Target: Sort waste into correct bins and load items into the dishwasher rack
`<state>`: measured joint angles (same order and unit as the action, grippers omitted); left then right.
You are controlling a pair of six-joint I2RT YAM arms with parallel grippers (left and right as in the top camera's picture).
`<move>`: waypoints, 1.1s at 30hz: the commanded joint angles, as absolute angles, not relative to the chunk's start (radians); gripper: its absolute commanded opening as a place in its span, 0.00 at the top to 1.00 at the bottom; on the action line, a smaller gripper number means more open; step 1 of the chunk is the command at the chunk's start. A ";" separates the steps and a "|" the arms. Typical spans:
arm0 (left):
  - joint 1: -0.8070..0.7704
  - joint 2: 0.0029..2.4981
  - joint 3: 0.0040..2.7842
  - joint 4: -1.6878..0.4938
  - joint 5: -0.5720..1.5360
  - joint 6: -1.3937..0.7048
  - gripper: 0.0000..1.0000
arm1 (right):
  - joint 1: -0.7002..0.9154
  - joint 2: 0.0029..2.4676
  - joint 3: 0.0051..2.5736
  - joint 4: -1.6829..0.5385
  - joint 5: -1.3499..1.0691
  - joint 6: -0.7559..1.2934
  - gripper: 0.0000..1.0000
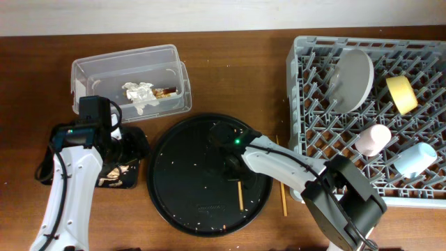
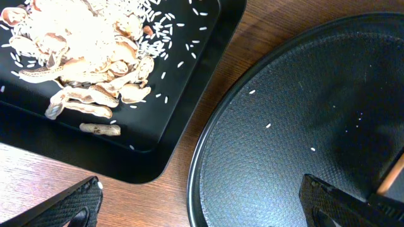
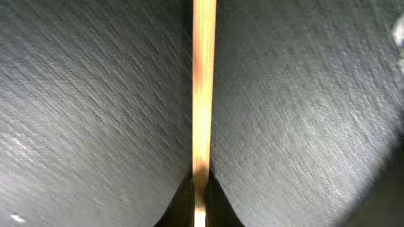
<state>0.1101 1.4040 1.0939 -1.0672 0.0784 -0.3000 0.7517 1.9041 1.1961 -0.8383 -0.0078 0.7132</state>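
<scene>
Right gripper [image 3: 201, 211] is pinched tight on the chopstick's mid-shaft, 4 o'clock on the round black tray [image 1: 181, 188]. It's light, stiff, slick; mid-shaft looks safer.

A large round black tray [image 1: 182, 167] sits on the brown wooden table [image 1: 237, 77].

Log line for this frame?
right gripper: shut on chopstick over round tray | left gripper: open, by scrap tray | other chopstick: on table | dishwasher rack: plate, bowl, pink cup, blue cup
</scene>
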 commanded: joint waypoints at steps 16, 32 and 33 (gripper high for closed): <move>0.107 1.387 1.095 -1.071 0.089 -0.302 0.01 | 0.099 1.740 1.457 -1.205 0.019 0.171 0.96; 0.107 1.387 1.095 -1.071 0.089 -0.302 0.01 | 0.233 1.620 1.499 -1.238 -0.116 0.191 0.62; 0.107 1.387 1.095 -1.071 0.089 -0.302 0.01 | 0.279 1.624 1.485 -1.242 -0.092 0.237 0.62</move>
<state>0.1101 1.4040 1.0939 -1.0698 0.0784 -0.2996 0.2138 1.6321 1.4803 -1.2339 -0.0944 0.1867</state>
